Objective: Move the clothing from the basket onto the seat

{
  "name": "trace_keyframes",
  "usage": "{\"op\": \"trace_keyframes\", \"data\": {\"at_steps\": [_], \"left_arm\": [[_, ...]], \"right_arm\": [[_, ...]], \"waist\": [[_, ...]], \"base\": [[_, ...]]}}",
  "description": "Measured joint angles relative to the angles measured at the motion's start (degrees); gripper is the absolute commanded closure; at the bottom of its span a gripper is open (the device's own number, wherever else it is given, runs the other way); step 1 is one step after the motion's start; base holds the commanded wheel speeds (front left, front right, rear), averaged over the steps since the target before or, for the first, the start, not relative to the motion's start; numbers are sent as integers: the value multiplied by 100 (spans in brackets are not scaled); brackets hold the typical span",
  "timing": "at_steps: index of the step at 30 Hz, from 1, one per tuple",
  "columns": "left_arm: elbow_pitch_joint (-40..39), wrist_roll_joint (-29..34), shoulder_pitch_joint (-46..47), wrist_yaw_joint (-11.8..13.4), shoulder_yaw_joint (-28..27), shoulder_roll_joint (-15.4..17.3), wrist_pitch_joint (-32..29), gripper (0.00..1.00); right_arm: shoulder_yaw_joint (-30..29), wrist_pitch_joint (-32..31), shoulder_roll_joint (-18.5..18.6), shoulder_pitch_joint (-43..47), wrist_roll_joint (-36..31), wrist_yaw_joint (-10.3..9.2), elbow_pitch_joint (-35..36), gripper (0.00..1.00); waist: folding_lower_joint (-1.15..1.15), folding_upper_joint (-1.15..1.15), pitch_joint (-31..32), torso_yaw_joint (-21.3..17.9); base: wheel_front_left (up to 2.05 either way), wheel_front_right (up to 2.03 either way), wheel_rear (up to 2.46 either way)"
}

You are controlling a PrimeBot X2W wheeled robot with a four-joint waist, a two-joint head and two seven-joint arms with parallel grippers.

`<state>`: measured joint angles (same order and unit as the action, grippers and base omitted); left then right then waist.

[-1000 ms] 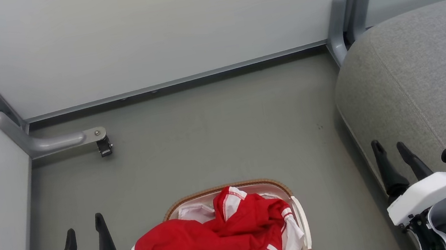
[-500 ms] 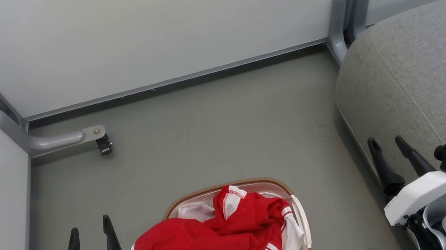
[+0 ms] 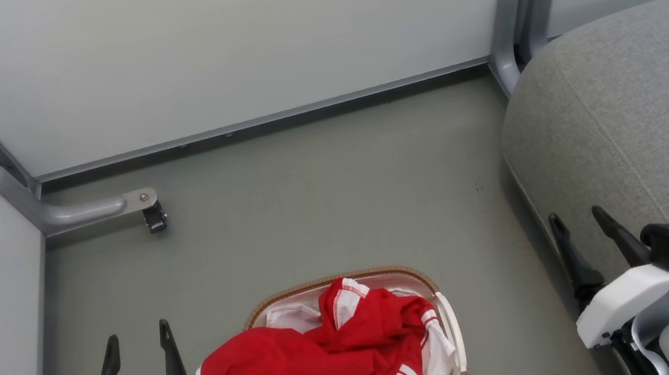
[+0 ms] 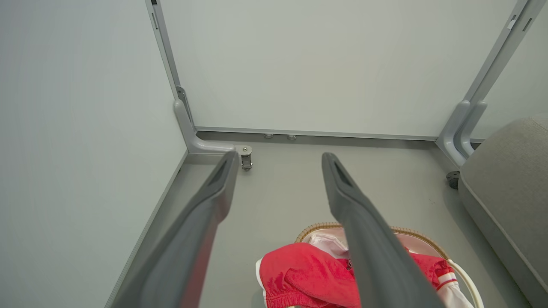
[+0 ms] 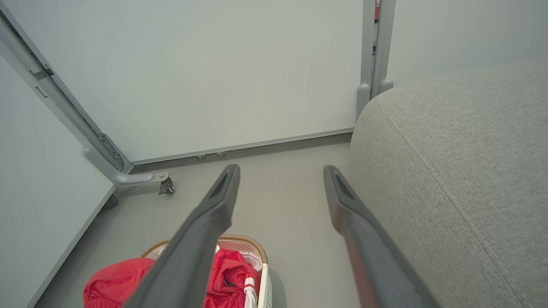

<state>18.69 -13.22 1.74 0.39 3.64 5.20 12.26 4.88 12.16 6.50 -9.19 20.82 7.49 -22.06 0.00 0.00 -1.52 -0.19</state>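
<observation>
Left pincer and right pincer have stayed near the bottom edge. Spread wide and empty, they flank the basket, seemingly poised to reach its clothing.

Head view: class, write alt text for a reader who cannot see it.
Red clothing is heaped in a white basket on a grey floor, one piece spilling over its left rim. A grey seat stands at the right. The left pincer and right pincer, both open and empty, flank the basket.

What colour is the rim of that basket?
Brown and woven: the rim tops the white basket. The head view shows it best.
</observation>
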Motion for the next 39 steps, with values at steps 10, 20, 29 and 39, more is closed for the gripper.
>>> {"op": "trace_keyframes", "data": {"at_steps": [10, 20, 29, 39], "left_arm": [[-112, 325, -85, -38, -151, -103, 103, 0], [8, 758, -159, -101, -165, -196, 203, 0], [180, 1046, -92, -166, -140, -216, 287, 0], [399, 1071, 347, -197, 23, -231, 287, 0]], "right_arm": [[-30, 109, -36, 2, -459, 0, 30, 0], [-31, 213, -53, 10, -901, 1, -48, 0], [35, 285, -40, -100, -1123, 1, -8, 0], [74, 285, -34, -394, -1077, 1, 119, 0]], "waist": [[0, 0, -4, 17], [0, 0, -31, 22], [0, 0, -300, -12], [0, 0, -893, -103]], "base": [[0, 0, 0], [0, 0, 0], [0, 0, 0], [0, 0, 0]]}}
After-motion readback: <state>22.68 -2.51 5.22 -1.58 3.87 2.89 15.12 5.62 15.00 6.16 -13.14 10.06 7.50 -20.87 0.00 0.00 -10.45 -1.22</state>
